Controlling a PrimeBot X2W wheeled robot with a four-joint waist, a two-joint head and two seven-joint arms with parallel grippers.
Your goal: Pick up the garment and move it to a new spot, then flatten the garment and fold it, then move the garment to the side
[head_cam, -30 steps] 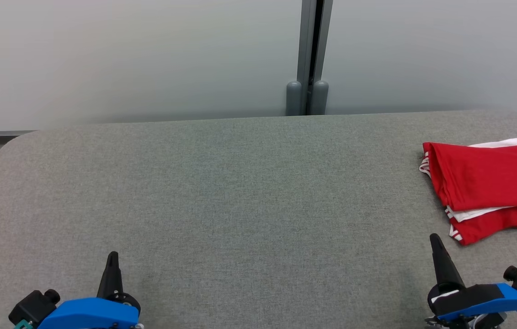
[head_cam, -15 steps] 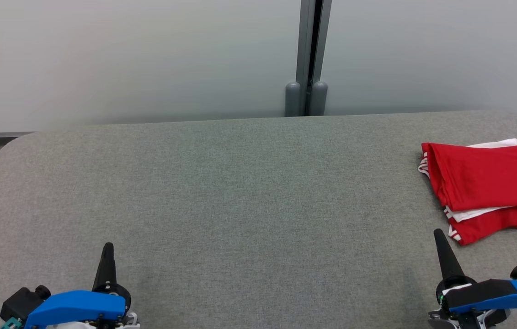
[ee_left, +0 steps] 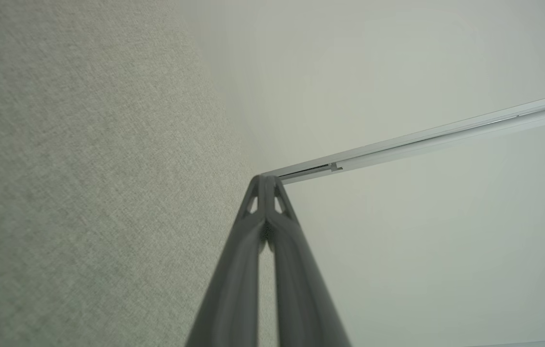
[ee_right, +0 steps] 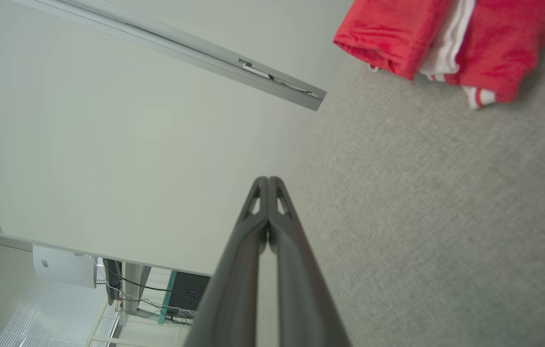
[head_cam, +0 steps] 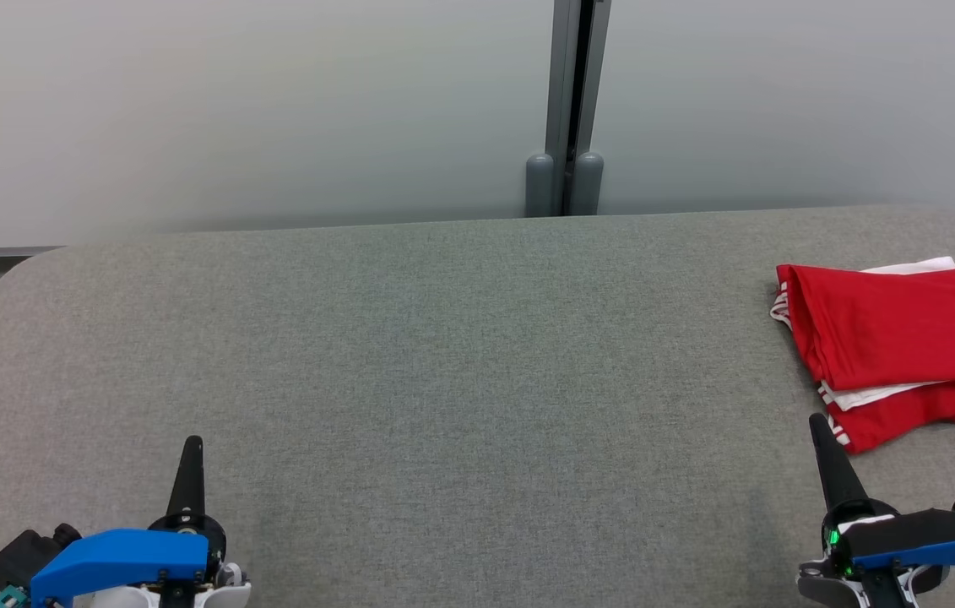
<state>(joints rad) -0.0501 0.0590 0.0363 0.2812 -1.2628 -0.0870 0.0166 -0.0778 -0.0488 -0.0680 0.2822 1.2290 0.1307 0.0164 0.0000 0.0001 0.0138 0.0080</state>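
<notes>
A red garment (head_cam: 899,338) with white trim lies folded at the far right of the grey fabric table (head_cam: 443,355); the right wrist view has the garment (ee_right: 445,33) at its top right. My right gripper (head_cam: 815,420) is shut and empty, its tip just in front of the garment's near left corner, apart from it. In its own wrist view the right gripper (ee_right: 268,179) has both fingers pressed together. My left gripper (head_cam: 192,441) is shut and empty at the lower left over bare table, and the left gripper (ee_left: 265,177) shows closed fingers in its own view.
A pale partition wall (head_cam: 232,110) with a grey vertical post (head_cam: 566,110) stands right behind the table's far edge. The table's rounded left corner (head_cam: 13,270) drops to the floor. Open table surface stretches between the two grippers.
Both grippers have risen slightly and turned a little. The garment has stayed where it was.
</notes>
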